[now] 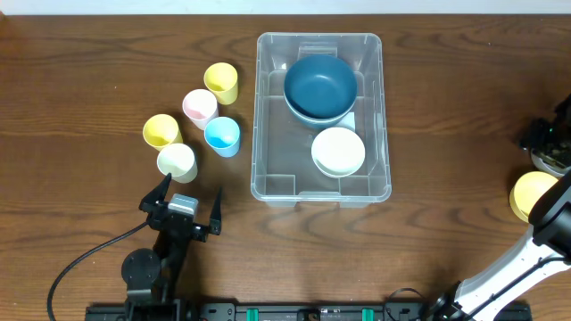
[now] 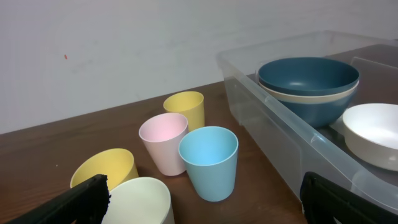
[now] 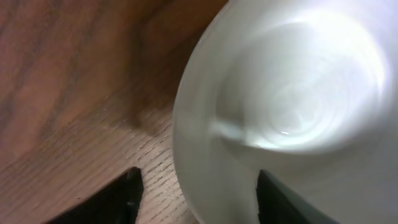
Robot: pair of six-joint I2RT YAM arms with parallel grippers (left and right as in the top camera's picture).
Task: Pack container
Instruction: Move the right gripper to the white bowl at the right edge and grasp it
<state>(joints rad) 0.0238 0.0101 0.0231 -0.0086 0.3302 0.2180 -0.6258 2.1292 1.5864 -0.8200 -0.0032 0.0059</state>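
While the large clear rectangular plastic bin [image 1: 264, 116] holds nested dark blue bowls [image 1: 319, 82] and a round white bowl [image 1: 338, 151], the left gripper [image 1: 193, 185] gapes empty; whether the right gripper [image 3: 198, 190] grips anything is unclear.

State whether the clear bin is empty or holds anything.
Not empty: the bin holds stacked bowls and a white bowl.

Black left arm [image 1: 168, 254] and fingers [image 1: 159, 193], black cable [image 1: 80, 264]; right arm [image 1: 500, 272] perhaps white.
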